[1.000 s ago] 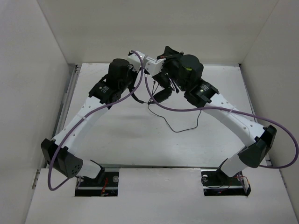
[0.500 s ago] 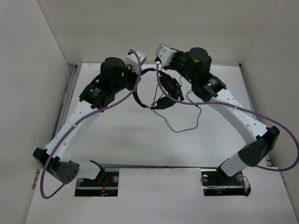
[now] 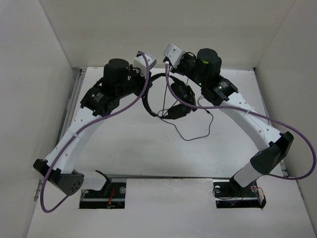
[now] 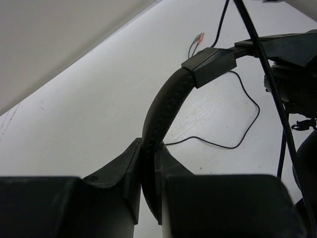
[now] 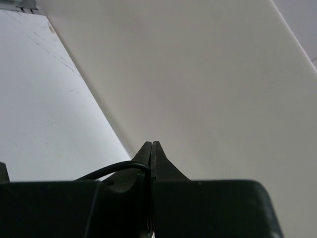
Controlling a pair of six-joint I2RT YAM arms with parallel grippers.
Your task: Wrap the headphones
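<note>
The black headphones (image 3: 148, 101) hang above the table between my two arms. The padded headband (image 4: 163, 104) runs up out of my left gripper (image 4: 148, 151), which is shut on it. The earcups (image 3: 181, 92) dangle under my right arm. The thin black cable (image 3: 190, 137) loops down onto the table, and its reddish plug (image 4: 198, 38) lies on the table in the left wrist view. My right gripper (image 5: 151, 146) is shut on a strand of the cable (image 5: 116, 168) and points at the back wall. In the top view my left gripper (image 3: 144, 83) and right gripper (image 3: 171, 62) sit close together at the back.
White walls enclose the table (image 3: 124, 144) on the left, back and right. Thick purple robot cables (image 3: 277, 129) trail along both arms. A metal rail (image 3: 72, 106) runs along the table's left edge.
The two wrists have drawn apart, the left one lifting with the headband and the right one turning. The headband and earcups now show between them.
</note>
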